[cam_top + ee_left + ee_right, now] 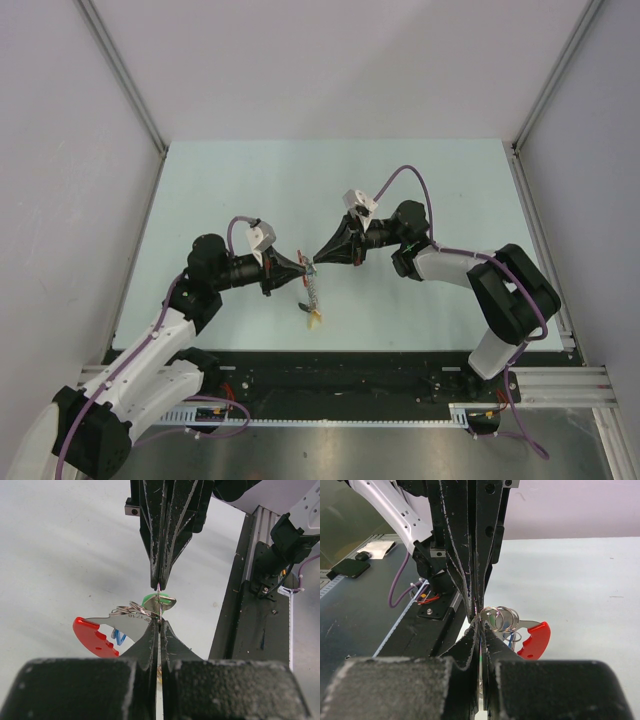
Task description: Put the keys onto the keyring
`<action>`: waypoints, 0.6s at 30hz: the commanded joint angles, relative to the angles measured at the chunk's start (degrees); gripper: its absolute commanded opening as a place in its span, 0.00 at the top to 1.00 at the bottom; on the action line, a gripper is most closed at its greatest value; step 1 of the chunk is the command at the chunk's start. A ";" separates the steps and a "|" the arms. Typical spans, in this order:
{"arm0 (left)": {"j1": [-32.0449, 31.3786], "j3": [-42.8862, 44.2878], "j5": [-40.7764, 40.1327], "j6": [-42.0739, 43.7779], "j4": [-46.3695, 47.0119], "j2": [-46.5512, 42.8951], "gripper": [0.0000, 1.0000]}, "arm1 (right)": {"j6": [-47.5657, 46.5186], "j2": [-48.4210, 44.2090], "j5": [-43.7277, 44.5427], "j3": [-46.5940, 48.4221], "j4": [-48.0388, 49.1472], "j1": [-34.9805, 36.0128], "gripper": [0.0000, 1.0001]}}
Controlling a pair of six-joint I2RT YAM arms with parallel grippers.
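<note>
Between the two sets of fingertips, which meet almost nose to nose above the table (420, 190), hangs the keyring (311, 290). The left gripper (160, 624) has its fingers pressed together on a thin metal edge of the keyring, with no gap showing between them. The right gripper (159, 581), coming from the opposite side, is likewise clamped flat, nipping a fine wire loop that rises from the bunch just beyond the left fingertips. The green key (154, 600) sits right at the left fingertips, its head lying between the two grippers. A cluster of silvery split rings (129, 611) lies just to one side of the left fingertips. Past them the flat grey body runs to the red segment (92, 636), well off to the side of the fingers. The blue key (119, 637) is tucked against the grey body next to the red segment, apart from both grippers. From above, the keyring trails from the fingertips toward the arms' bases and ends in the yellow tag (315, 318); whether the tag touches the table cannot be told.
</note>
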 commanded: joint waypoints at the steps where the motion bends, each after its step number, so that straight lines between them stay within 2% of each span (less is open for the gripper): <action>1: -0.18 0.25 -0.30 -0.21 2.63 -0.57 1.00 | 0.03 -2.31 -0.88 1.96 1.78 0.35 1.00; 18: -0.18 0.08 -0.12 -0.21 2.63 -0.93 0.99 | -0.23 -2.84 -0.27 1.96 1.08 0.00 1.00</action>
